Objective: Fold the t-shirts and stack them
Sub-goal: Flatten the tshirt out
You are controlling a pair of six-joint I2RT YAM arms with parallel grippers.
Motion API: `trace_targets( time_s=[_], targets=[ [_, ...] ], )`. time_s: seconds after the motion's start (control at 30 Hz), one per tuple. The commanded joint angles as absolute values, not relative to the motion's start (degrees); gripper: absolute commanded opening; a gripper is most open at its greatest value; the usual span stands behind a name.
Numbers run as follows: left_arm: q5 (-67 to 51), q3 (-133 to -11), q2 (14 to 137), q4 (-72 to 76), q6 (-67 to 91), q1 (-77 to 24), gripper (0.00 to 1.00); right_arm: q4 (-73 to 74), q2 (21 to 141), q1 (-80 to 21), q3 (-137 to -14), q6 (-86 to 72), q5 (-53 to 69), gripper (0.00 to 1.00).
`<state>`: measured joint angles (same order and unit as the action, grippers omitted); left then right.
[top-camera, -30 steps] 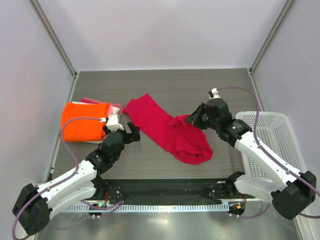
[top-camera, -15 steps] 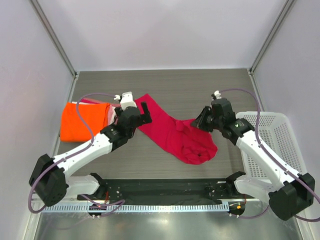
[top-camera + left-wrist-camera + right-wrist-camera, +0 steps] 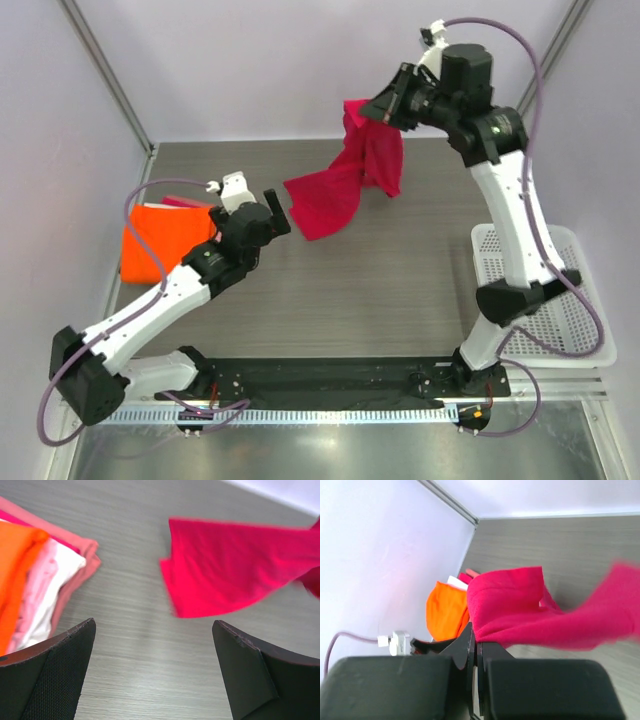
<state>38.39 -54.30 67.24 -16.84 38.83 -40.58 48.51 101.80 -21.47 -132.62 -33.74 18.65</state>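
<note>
Left wrist view: the left end effector (image 3: 153, 626) is gaping wide over the worktop (image 3: 130, 645), beside the folded orange t-shirt (image 3: 15, 555) and pale pink t-shirt (image 3: 47, 592). Farther off, the raised right end effector (image 3: 385, 108) is pinching the crimson t-shirt (image 3: 345, 185), which is hanging crumpled and slanting down-left.

Left arm (image 3: 160, 305) is stretched low and forward, black two-finger left gripper (image 3: 278, 212) is held wide apart. Right arm (image 3: 510, 200) is raised high, right gripper (image 3: 380, 108) is clamped on large crimson-red cloth t-shirt (image 3: 335, 195).
</note>
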Motion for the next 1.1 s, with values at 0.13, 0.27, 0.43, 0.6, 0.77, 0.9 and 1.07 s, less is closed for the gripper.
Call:
trace_targets(
  time_s=[0.13, 0.27, 0.43, 0.6, 0.77, 0.9, 1.07],
  targets=[
    [39.8, -49.5, 57.9, -15.0, 42.5, -40.2, 0.99, 50.0, 70.2, -21.4, -104.5, -29.2, 12.0, 0.01],
    [34.5, -45.4, 59.2, -11.0, 42.6, -40.2, 1.00, 48.3, 61.6, -21.2, -88.5, -29.7, 7.0, 0.01],
    [22.7, -44.7, 66.7, -6.6, 43.8, -41.2, 1.00, 45.4, 57.0, -21.0, -73.7, -31.0, 2.0, 0.01],
    [20.3, -42.7, 71.7, 1.5, 41.6, -46.1, 0.99, 43.2, 58.2, -20.7, -71.7, -31.0, 0.3, 0.01],
    [18.6, -38.7, 72.8, 9.6, 40.3, -49.7, 0.99, 42.6, 62.6, -20.7, -77.9, -30.6, 3.2, 0.01],
    [14.6, -36.9, 72.9, 16.3, 36.0, -53.0, 1.00, 42.8, 66.4, -20.5, -86.6, -30.6, 7.7, 0.01],
    [11.3, -36.7, 76.9, 26.1, 29.8, -57.7, 1.00, 43.8, 69.8, -20.6, -93.5, -31.6, 8.3, 0.01]
  ],
)
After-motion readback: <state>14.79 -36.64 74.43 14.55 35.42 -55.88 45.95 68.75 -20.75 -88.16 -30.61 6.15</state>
